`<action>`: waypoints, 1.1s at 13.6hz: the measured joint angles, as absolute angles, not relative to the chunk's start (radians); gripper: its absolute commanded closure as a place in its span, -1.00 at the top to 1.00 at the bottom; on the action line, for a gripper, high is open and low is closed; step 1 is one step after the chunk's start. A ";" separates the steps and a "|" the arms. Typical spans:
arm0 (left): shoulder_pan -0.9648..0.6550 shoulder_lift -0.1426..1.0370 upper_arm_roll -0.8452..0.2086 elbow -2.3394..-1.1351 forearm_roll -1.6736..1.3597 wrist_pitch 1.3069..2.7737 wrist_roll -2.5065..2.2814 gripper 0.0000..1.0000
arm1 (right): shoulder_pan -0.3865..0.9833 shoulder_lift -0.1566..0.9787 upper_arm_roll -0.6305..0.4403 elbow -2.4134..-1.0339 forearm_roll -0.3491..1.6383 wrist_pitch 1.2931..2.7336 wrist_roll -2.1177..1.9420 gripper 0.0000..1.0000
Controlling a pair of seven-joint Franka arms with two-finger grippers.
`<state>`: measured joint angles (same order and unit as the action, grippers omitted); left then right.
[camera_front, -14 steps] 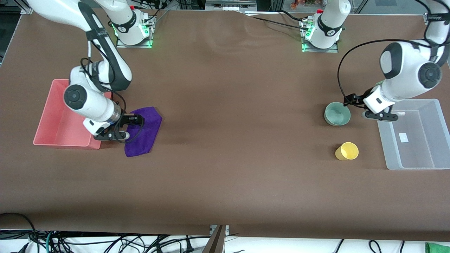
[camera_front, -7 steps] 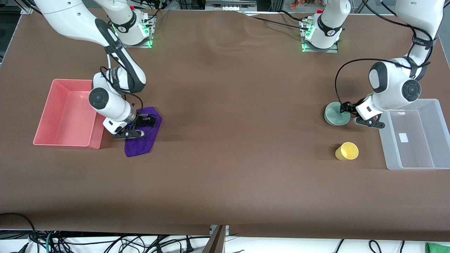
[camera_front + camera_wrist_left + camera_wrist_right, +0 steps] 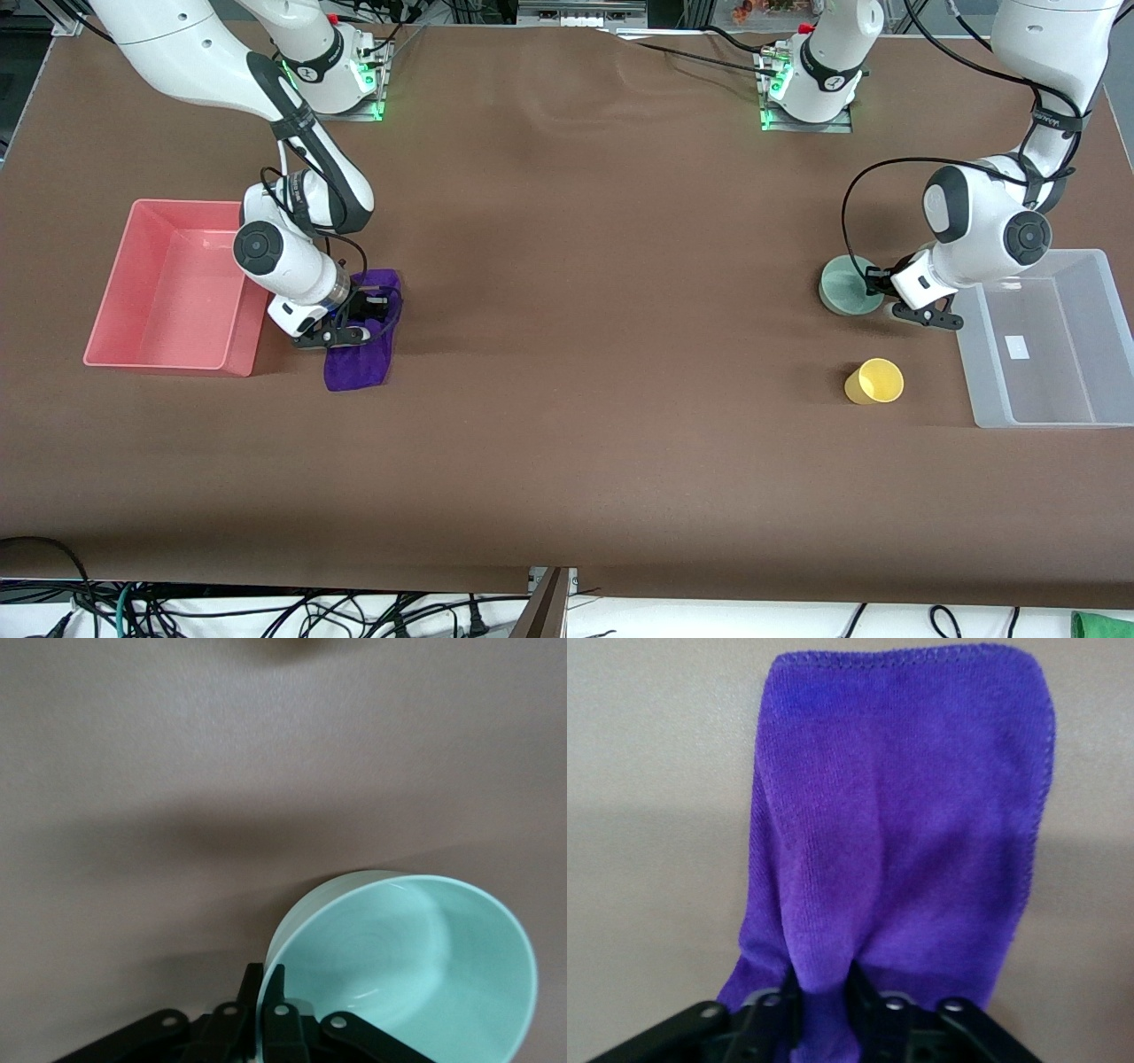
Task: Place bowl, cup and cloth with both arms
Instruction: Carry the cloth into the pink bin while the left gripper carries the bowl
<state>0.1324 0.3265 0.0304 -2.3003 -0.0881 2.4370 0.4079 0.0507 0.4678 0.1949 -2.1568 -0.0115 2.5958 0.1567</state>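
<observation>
The purple cloth lies bunched on the table beside the pink tray. My right gripper is shut on a fold of the cloth, one finger on each side of the pinch. The mint-green bowl sits toward the left arm's end of the table. My left gripper is shut on the bowl's rim, one finger inside and one outside. The yellow cup stands upright, nearer to the front camera than the bowl, untouched.
A clear plastic bin stands beside the bowl and cup at the left arm's end of the table. The pink tray stands at the right arm's end. Both arm bases stand along the table's back edge.
My right gripper moved from the pink tray's edge onto the cloth and closed, bunching it narrower. My left gripper moved from over the clear bin to the bowl's rim and closed on it.
</observation>
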 measured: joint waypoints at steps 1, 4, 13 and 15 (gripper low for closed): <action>0.134 0.319 0.032 -2.270 -0.089 2.382 0.407 -1.00 | 0.051 0.465 0.194 -2.153 -0.012 2.581 0.157 -1.00; 0.167 0.292 0.035 -2.108 -0.089 2.104 0.410 -1.00 | 0.043 0.445 0.188 -2.106 -0.015 2.481 0.155 -1.00; 0.411 0.475 0.044 -1.506 0.068 1.728 0.733 -1.00 | -0.001 0.326 -0.029 -1.629 -0.057 1.647 -0.187 -1.00; 0.469 0.590 0.045 -1.447 0.068 1.811 0.815 -1.00 | -0.007 0.324 -0.121 -1.625 -0.078 1.605 -0.299 -1.00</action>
<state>0.4690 0.5898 0.0447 -1.4467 0.0683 1.8108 0.8148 -0.0066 0.3243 -0.1209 -1.6249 -0.0782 1.6054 -0.2986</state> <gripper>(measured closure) 0.965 0.872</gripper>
